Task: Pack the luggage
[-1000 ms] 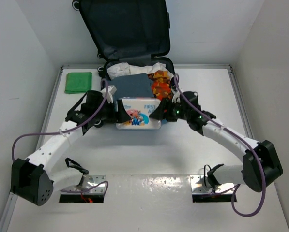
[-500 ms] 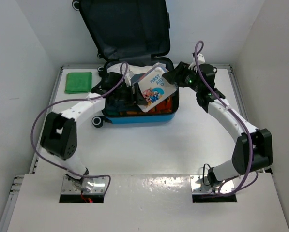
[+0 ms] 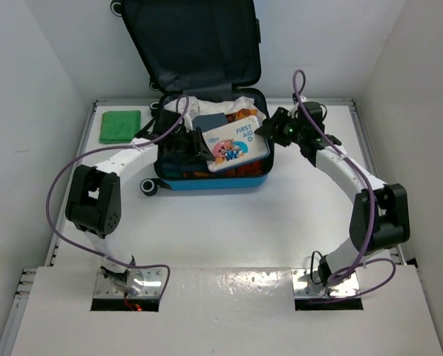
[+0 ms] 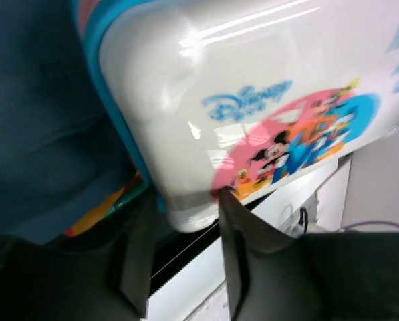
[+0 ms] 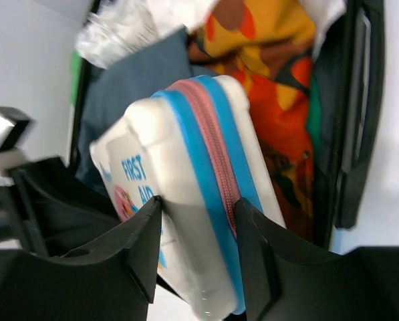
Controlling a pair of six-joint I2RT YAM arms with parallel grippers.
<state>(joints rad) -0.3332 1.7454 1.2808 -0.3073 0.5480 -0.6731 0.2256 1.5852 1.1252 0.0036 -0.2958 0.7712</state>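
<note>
1. Luggage (image 3: 206,182): open at the far middle of the worktop (image 3: 228,230), lid raised, lower half already filled with clothes.
2. First-aid box (image 3: 237,144): tilted over those clothes, held at opposite ends. The jaws of the left gripper (image 3: 194,144) and right gripper (image 3: 271,127) are each closed on it.
3. Suggested handling: lower both ends together until the box lies flat below the rim, then release.
4. Both wrist views show the box's pink zipper (image 5: 209,140), above orange patterned fabric (image 5: 279,114). The top and right wrist views show the green cloth (image 3: 120,126) beside the luggage.
</note>
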